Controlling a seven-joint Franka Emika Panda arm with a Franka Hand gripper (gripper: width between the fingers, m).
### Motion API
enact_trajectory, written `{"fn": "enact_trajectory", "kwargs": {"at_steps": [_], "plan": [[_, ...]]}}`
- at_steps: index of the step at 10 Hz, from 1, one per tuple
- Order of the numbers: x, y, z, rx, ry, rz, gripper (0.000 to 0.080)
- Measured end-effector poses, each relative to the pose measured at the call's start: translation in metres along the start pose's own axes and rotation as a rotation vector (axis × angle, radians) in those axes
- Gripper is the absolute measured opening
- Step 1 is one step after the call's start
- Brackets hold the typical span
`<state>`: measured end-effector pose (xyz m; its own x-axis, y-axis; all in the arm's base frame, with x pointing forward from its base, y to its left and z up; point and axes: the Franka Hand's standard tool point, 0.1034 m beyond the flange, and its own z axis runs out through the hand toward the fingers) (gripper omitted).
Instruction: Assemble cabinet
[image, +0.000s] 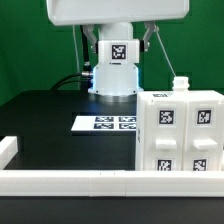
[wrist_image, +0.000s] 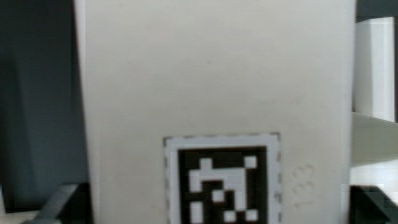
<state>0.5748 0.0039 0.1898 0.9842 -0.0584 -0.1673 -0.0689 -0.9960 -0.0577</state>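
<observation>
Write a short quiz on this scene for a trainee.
1. True or false: the marker board stands upright on top of the cabinet.
2. What fills most of the wrist view? A) a white tagged panel B) a red screw C) bare table
3. Fill in: in the exterior view, the cabinet stands toward that view's ____ of the marker board.

Key
1. False. The marker board lies flat on the black table.
2. A
3. right
</observation>
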Motion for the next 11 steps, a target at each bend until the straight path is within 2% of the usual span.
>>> {"fn": "enact_trajectory", "kwargs": {"at_steps": [1,3,5,9,11], "plan": [[0.006,-0.006,-0.003,-0.001,-0.005,0.010,0.0557],[0.031,-0.040,-0.017,-0.003,0.011,0.026,0.0557],[0.048,-0.065,-0.025,-0.003,0.039,0.034,0.0557],[0.049,-0.067,-0.017,-0.001,0.058,0.033,0.0557],[0.048,-0.080,-0.004,0.003,0.043,0.064,0.0557]]}}
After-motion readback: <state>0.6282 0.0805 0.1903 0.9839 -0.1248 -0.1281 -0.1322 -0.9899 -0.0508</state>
